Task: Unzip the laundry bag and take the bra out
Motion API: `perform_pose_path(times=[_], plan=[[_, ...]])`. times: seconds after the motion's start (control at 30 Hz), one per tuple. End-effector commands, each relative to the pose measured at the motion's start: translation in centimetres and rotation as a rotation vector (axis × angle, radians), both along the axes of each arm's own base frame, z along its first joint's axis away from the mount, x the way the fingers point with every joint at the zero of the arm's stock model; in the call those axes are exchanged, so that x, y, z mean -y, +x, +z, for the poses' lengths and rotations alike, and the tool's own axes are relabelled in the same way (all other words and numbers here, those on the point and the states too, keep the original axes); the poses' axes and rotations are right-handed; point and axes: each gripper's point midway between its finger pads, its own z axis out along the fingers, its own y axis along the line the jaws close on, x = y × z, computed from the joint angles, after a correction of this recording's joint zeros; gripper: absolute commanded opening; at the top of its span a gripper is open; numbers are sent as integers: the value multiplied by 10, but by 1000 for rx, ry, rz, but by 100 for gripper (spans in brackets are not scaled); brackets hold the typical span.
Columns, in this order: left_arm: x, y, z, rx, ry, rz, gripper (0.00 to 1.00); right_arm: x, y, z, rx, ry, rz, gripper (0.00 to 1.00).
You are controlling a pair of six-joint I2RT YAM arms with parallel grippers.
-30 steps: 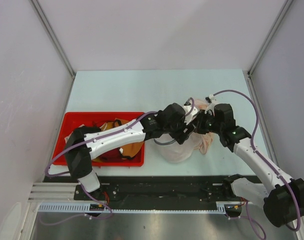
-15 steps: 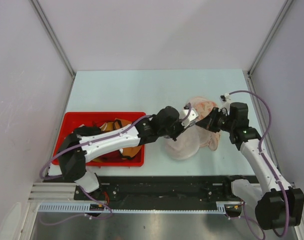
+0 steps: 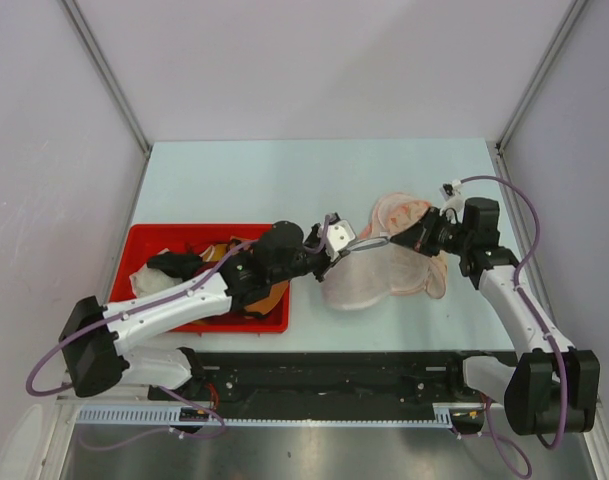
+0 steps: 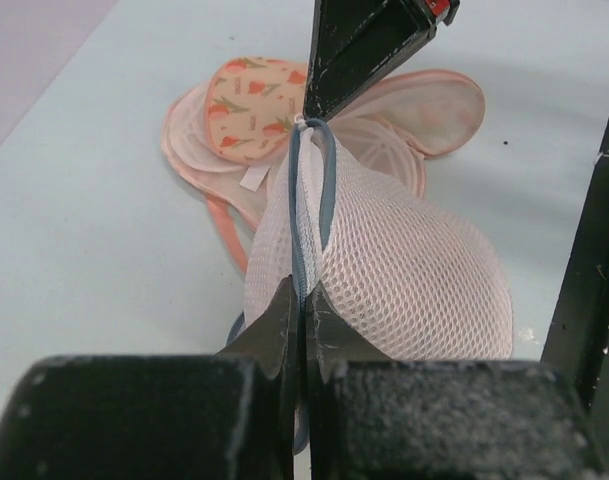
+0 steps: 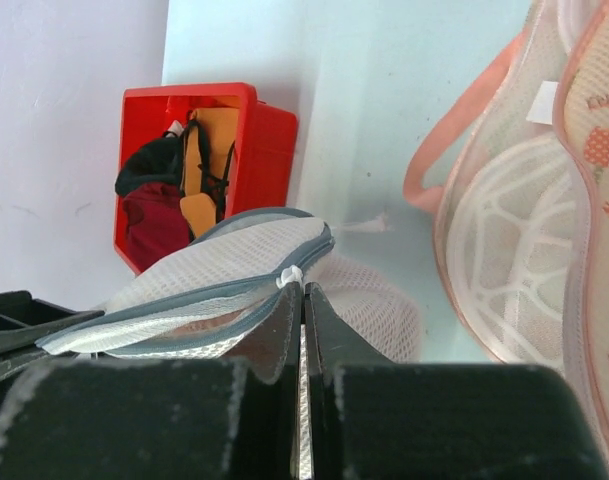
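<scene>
From above, the laundry bag (image 3: 362, 278) lies on the desk (image 3: 244, 180), to the right of the red bin (image 3: 144, 245) and touching the pink patterned bra (image 3: 399, 215) on its far right. The left fingers (image 3: 340, 238) are clenched on the left end of its dark rim. The right fingers (image 3: 412, 241) are clenched on the right end, so the rim runs left to right between them.

In the left wrist view, the grey rim line (image 4: 302, 200) runs straight away from our left fingers (image 4: 276, 325), which grip it. It ends at a small white tab (image 4: 302, 122) pinched under the right fingers (image 4: 369, 45).

In the right wrist view, the right fingers (image 5: 274, 325) hold the rim just at that tab (image 5: 290, 275), and the mesh spreads away towards the bin. We can make out the bra beside the mesh, so we judge it to be outside the bag. The tab is probably the zip pull. If so, the right arm should draw it along the rim while the left anchors the bag.
</scene>
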Motion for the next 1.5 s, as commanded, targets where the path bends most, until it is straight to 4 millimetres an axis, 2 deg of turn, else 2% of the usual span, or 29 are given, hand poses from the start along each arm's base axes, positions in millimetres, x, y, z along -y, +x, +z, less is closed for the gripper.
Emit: perform_pose_path(times=[0.0,0.1,0.27,0.37,0.4,0.43,0.47,0.5,0.57,0.6,0.63,0.73,0.83,0.87,1.03,1.07,1.13,1.2,1.27,1.3,1.33,1.47], plan=[[-13,4,73,160,-205,-1,0,33,34,-9,51,-100,-177,0],[-20,10,78,161,-228,18,0,45,38,-13,50,-102,-229,0],[-29,7,77,135,-276,18,0,47,38,-32,-33,-93,-253,0],[-29,7,74,76,-295,36,0,44,35,-30,-30,-100,-252,0],[-24,11,66,41,-271,42,0,43,34,-25,-14,-98,-253,2],[-22,11,51,-15,-217,45,0,43,32,-17,9,-94,-255,14],[-15,13,59,-55,-229,53,0,43,30,-11,23,-89,-258,29],[-9,17,38,-120,-174,65,0,43,28,-5,34,-82,-265,57],[-1,27,46,-161,-191,110,0,46,23,8,62,-88,-289,76],[-4,30,32,-204,-138,151,0,48,20,10,63,-92,-297,77],[2,39,36,-227,-131,185,0,49,16,17,83,-95,-307,78],[-2,51,26,-288,-81,294,1,52,6,16,61,-110,-317,79],[-3,50,22,-305,-101,306,0,51,-5,17,43,-103,-320,79],[-2,48,22,-305,-114,300,0,43,-11,19,44,-98,-291,80],[1,47,27,-277,-158,300,0,30,-16,29,45,-58,-266,82],[1,49,25,-279,-155,307,0,26,-18,26,32,-89,-274,84],[2,51,27,-284,-160,321,0,19,-18,38,64,-136,-281,86],[4,55,24,-286,-148,336,1,12,-20,33,66,-191,-291,87],[7,59,26,-283,-130,341,0,10,-19,32,59,-200,-297,87],[7,61,13,-297,-84,353,0,9,-20,31,55,-209,-293,87],[9,65,23,-287,-84,360,1,9,-22,29,52,-222,-292,87],[4,66,16,-294,-45,382,0,13,-33,29,70,-295,-280,82]])
